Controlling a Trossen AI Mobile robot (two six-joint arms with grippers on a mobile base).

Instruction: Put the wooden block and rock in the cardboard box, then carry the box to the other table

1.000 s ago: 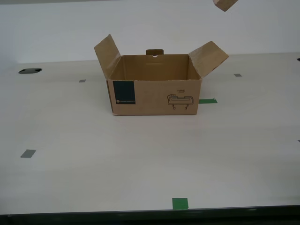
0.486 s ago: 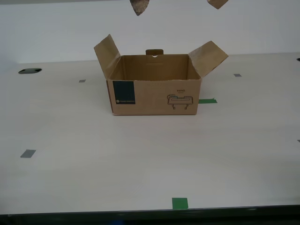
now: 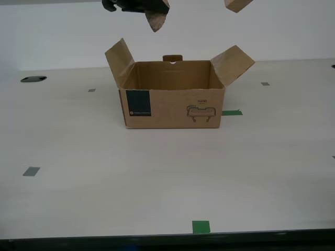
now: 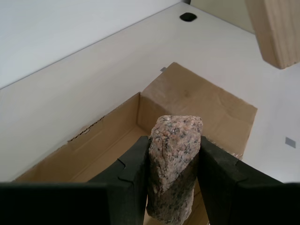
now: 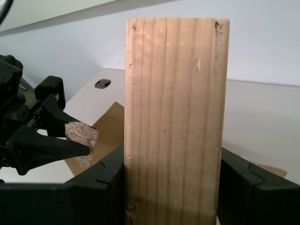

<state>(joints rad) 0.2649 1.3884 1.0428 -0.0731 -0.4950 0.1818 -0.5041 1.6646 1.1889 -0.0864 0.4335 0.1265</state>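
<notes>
Off-white bench [image 3: 104, 198]: open box [image 3: 172, 102]; second claw [image 4: 173, 168] clamps rock [image 4: 174, 164] above it, first claw [image 5: 171, 187] grips block [image 5: 176, 117].

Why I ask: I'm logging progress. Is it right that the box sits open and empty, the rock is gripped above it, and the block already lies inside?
Not quite: the block is not inside. The first wrist view shows it clamped in my first gripper. The rest holds: the box sits open and shows nothing inside in the exterior view, and my second gripper grips the rock above it.
</notes>
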